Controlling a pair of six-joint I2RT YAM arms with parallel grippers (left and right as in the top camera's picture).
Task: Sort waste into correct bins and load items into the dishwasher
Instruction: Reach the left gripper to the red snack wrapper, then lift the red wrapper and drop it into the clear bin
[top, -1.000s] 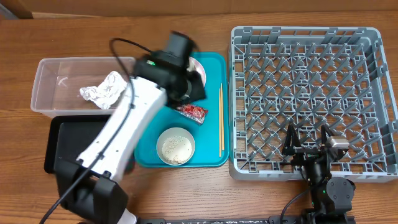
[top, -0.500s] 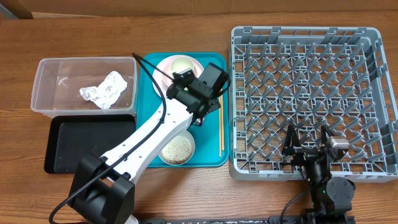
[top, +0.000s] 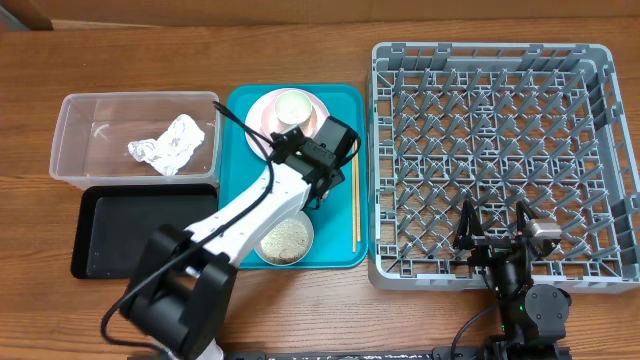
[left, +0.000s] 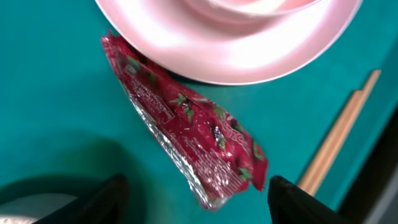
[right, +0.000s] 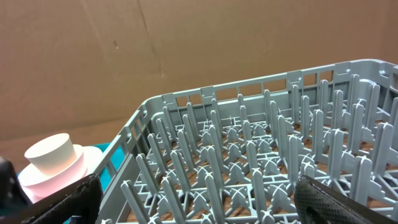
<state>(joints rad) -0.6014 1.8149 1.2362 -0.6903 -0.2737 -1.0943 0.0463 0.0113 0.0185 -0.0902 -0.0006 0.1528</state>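
The red-and-white snack wrapper (left: 193, 146) lies flat on the teal tray (top: 240, 240), beside the pink dish (left: 236, 50). My left gripper (left: 196, 202) is open just above it, one finger on each side; overhead the left gripper (top: 322, 192) hides the wrapper. A white cup (top: 293, 106) stands on the pink dish (top: 265, 118). The pale grey bowl (top: 282, 236) holds rice scraps. Chopsticks (top: 354, 195) lie along the tray's right side. The crumpled napkin (top: 170, 143) lies in the clear tub (top: 75, 160). My right gripper (top: 497, 228) is open over the grey dish rack (top: 600, 160).
The black tray (top: 110, 235) sits in front of the clear tub at the left. The dish rack (right: 261, 162) fills the right half of the table, its near wall just under my right gripper. The cup on the pink dish also shows in the right wrist view (right: 53, 155).
My left arm has come down over the snack wrapper. The right arm has not moved.
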